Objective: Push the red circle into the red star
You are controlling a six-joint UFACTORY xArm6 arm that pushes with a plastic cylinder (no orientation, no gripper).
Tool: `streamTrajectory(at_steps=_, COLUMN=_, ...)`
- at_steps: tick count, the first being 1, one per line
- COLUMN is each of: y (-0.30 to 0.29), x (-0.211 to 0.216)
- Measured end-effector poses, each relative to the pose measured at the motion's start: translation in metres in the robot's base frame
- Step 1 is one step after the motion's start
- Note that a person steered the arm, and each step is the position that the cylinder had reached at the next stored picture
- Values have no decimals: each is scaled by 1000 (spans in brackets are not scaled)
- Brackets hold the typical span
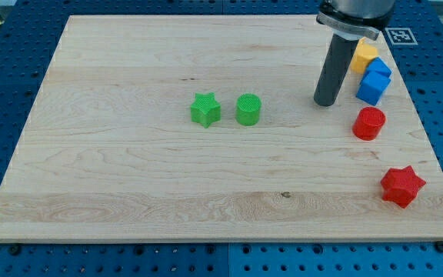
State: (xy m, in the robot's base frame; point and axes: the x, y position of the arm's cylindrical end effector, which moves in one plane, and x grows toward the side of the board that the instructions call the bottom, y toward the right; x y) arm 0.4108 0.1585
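The red circle (368, 123) stands near the board's right edge. The red star (402, 186) lies below it and a little to the right, near the lower right corner, with a gap between them. My tip (327, 101) rests on the board up and to the left of the red circle, not touching it. The dark rod rises from the tip toward the view's top.
A blue block (373, 83) and a yellow block (363, 56) sit just right of the rod, above the red circle. A green star (205, 109) and a green circle (248, 109) stand side by side near the board's middle. The wooden board (129, 177) lies on a blue perforated table.
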Motion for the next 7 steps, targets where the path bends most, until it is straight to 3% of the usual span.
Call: streamTrajectory(at_steps=7, y=59, x=55)
